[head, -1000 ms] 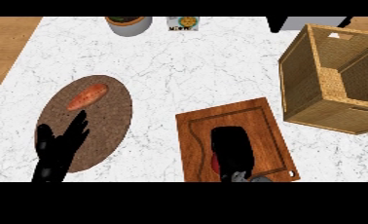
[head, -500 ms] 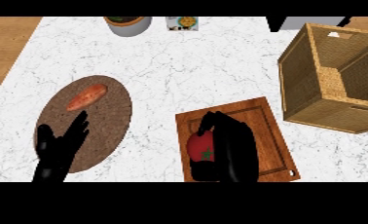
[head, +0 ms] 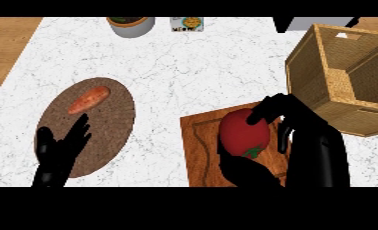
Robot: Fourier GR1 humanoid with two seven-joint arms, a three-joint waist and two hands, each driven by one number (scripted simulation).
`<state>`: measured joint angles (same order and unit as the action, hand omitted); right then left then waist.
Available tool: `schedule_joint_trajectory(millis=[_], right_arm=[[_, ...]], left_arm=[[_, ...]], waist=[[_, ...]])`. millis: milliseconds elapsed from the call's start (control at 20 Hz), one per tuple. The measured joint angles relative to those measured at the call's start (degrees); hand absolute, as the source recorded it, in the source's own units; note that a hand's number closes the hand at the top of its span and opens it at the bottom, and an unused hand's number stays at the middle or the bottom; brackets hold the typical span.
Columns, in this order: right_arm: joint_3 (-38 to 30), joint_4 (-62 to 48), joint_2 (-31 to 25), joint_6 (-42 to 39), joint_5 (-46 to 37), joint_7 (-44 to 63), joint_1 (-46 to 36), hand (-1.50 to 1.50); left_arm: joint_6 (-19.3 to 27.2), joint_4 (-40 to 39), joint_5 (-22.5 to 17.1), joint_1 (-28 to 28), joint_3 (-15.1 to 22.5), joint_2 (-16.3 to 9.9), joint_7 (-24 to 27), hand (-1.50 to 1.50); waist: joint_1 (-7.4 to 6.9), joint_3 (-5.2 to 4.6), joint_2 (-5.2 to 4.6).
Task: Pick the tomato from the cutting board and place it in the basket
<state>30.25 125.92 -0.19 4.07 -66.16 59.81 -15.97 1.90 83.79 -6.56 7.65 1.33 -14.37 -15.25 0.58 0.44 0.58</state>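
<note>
The right hand [head: 306, 131] curls its fingers [head: 267, 110] round the tomato [head: 244, 133], over the board [head: 201, 149]. The basket [head: 334, 76], beyond those fingers, shows nothing inside. The left hand [head: 60, 149] rests open, fingers straight, at a plate [head: 111, 129] holding a carrot [head: 88, 99].

My right hand [head: 310, 129] curled round tomato [head: 244, 133] over cutting board [head: 203, 146], basket [head: 336, 76] just beside, my left hand [head: 59, 151] open at plate [head: 111, 124] holding carrot [head: 88, 99]
</note>
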Motion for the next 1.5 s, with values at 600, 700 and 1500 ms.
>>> schedule_joint_trajectory(millis=[600,700,1500], right_arm=[[-27.63,1.94,-3.27,-13.65,8.94,1.56,-18.71,1.50],[-32.06,-0.08,-4.94,-14.96,11.85,0.80,-20.69,1.50],[-49.83,-23.26,-15.41,-12.06,24.77,-13.68,-21.22,1.50]], left_arm=[[-0.16,0.34,0.85,-0.25,-0.06,0.52,-0.62,0.00],[-0.44,0.78,0.81,0.04,-0.07,0.53,-0.42,0.00],[-0.98,0.42,2.38,-0.10,-0.46,1.88,0.71,0.00]], waist=[[-0.46,-0.03,-0.19],[-0.52,-0.08,-0.21],[-0.98,0.04,-0.33]])
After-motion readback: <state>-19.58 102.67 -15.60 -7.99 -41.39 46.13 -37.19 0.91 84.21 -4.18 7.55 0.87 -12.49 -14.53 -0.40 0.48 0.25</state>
